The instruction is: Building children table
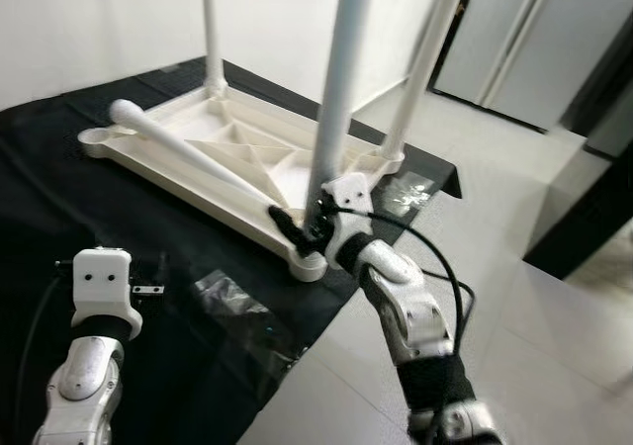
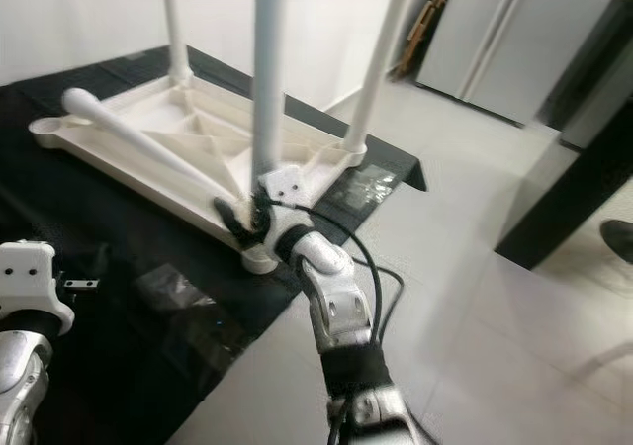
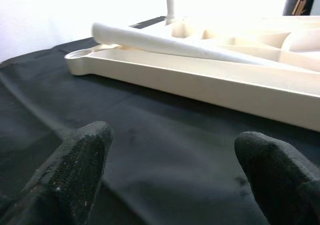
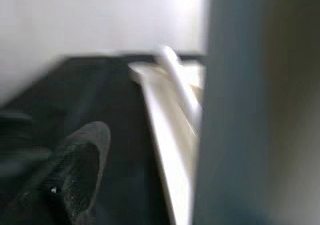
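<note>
My left claw (image 1: 148,289) waits open over the black worktop (image 1: 59,168), the upside-down white table top (image 1: 218,158) just ahead, while my right claw (image 1: 302,229) moves, open, by the near leg (image 1: 336,99), which stands straight in its corner hole.

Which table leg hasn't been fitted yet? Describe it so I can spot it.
On the black cloth lies the upturned white tabletop. Three legs stand upright in its corners; the loose leg lies flat, slanting across the tabletop's ribbed underside, its rounded end near the empty corner socket.
</note>
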Available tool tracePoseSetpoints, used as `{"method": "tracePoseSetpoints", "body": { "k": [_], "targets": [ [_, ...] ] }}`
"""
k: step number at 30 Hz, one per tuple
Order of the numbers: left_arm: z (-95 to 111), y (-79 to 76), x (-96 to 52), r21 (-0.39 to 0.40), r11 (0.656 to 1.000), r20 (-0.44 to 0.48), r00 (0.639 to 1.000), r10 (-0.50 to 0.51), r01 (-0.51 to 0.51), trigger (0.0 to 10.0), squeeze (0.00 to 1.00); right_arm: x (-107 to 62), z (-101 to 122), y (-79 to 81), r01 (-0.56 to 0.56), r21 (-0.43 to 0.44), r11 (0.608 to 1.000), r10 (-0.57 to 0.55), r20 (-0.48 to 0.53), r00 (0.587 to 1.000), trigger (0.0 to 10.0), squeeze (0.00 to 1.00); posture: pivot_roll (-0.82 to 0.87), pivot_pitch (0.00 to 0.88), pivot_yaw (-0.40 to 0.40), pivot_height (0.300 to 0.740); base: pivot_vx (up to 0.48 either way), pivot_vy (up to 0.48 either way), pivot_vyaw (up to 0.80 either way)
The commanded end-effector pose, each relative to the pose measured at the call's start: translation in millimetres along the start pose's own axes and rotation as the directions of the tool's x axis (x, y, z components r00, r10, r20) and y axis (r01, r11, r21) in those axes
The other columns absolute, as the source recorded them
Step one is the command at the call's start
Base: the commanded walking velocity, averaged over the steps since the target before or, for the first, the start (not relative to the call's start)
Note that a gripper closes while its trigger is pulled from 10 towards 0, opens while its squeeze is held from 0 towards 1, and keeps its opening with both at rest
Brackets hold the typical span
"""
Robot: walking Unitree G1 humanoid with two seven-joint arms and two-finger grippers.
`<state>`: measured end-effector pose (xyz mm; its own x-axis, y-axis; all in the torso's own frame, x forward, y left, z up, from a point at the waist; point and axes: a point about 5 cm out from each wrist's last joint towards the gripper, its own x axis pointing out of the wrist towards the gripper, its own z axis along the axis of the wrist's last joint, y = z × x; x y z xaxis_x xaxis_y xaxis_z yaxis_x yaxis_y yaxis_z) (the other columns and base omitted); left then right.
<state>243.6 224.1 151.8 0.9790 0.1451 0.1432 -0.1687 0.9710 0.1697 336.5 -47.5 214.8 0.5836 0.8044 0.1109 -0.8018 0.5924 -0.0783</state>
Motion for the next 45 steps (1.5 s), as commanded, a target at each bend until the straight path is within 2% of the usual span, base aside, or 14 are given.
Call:
{"method": "tracePoseSetpoints", "body": {
  "k": [1,3,4,8,19,20,21,36,38,40,41,42,43,45],
  "targets": [
    [-1,-2.4,-0.4,0.005,1.0,-0.002,1.0,-0.005,0.005,10.0,0.0,1.8,2,4.8,-0.094,-0.004,0.996,0.094,0.015,0.995,10.0,1.0,-0.03,0.086,-0.131,0.74,0.0,0.0,0.0],
    [-1,-2.6,-0.7,0.004,1.0,-0.002,1.0,-0.004,0.004,10.0,0.0,-1.6,5,1.5,-0.212,-0.071,0.975,0.21,-0.03,0.977,10.0,1.0,-0.03,0.088,-0.133,0.74,0.0,0.0,0.0],
    [-2,-2.8,-0.9,0.003,1.0,-0.002,1.0,-0.003,0.003,10.0,0.0,-6.1,4,-7.6,-0.308,-0.122,0.943,0.296,-0.11,0.949,10.0,0.0,-0.02,0.088,-0.135,0.74,0.0,0.0,0.0],
    [-1,-3.2,-1.9,0.001,1.0,-0.002,1.0,-0.001,0.001,10.0,0.0,-16.5,4,-26.7,-0.445,-0.176,0.878,0.402,-0.234,0.885,10.0,0.0,-0.01,0.094,-0.136,0.74,0.0,0.0,0.0],
    [1,-2.8,-7.5,0.001,1.0,-0.003,1.0,0.004,-0.004,10.0,0.0,-14.4,31,-52.9,-0.49,-0.153,0.858,0.457,-0.209,0.865,10.0,0.0,0.01,0.116,-0.136,0.74,0.0,0.0,0.0],
    [1,-2.7,-8.4,0.001,1.0,-0.005,1.0,0.003,-0.003,10.0,0.0,-14.4,31,-53.8,-0.508,-0.146,0.849,0.474,-0.215,0.854,3.6,0.0,0.01,0.117,-0.135,0.74,0.0,0.0,0.0],
    [0,-2.7,-9.2,0.002,1.0,-0.008,1.0,0.002,-0.002,10.0,0.0,-15.1,29,-54.4,-0.529,-0.138,0.838,0.492,-0.23,0.84,0.0,0.0,0.01,0.118,-0.133,0.74,0.0,0.0,0.0],
    [-1,-3.1,-10.0,0.003,1.0,-0.013,1.0,-0.001,0.001,10.0,0.0,-22.5,24,-62.0,-0.567,-0.124,0.814,0.527,-0.25,0.812,0.0,0.0,0.0,0.112,-0.127,0.74,0.0,0.0,0.0],
    [-1,-2.9,-9.6,0.002,1.0,-0.014,1.0,-0.004,0.004,10.0,0.0,-26.5,13,-66.1,-0.402,-0.14,0.905,0.366,-0.229,0.902,0.0,0.0,-0.02,0.109,-0.132,0.74,0.0,0.0,0.0],
    [-1,-2.9,-9.6,0.002,1.0,-0.014,1.0,-0.004,0.004,10.0,0.0,-26.5,13,-66.1,-0.402,-0.14,0.905,0.366,-0.229,0.902,0.0,0.0,-0.02,0.109,-0.132,0.74,0.0,0.0,0.0],
    [-1,-2.4,-9.6,0.003,1.0,-0.014,1.0,-0.005,0.005,10.0,0.0,-22.1,-2,-62.0,-0.212,-0.097,0.972,0.19,-0.196,0.962,0.0,0.0,-0.03,0.111,-0.134,0.74,0.0,0.0,0.0],
    [-1,-2.4,-9.6,0.003,1.0,-0.014,1.0,-0.005,0.005,10.0,0.0,-22.1,-2,-62.0,-0.212,-0.097,0.972,0.19,-0.196,0.962,0.0,0.0,-0.03,0.111,-0.134,0.74,0.0,0.0,0.0],
    [-1,-1.0,-9.0,0.005,1.0,-0.014,1.0,-0.004,0.004,10.0,0.0,-19.1,-23,-59.8,0.219,-0.054,0.974,-0.225,-0.156,0.962,0.0,0.0,-0.04,0.114,-0.126,0.74,0.0,0.0,0.0],
    [0,0.1,-7.6,0.006,1.0,-0.013,1.0,-0.003,0.003,10.0,0.0,-24.9,-53,-31.5,0.395,0.058,0.917,-0.378,-0.19,0.906,0.0,0.0,-0.05,0.122,-0.103,0.74,0.0,0.0,0.0]
  ]
}}
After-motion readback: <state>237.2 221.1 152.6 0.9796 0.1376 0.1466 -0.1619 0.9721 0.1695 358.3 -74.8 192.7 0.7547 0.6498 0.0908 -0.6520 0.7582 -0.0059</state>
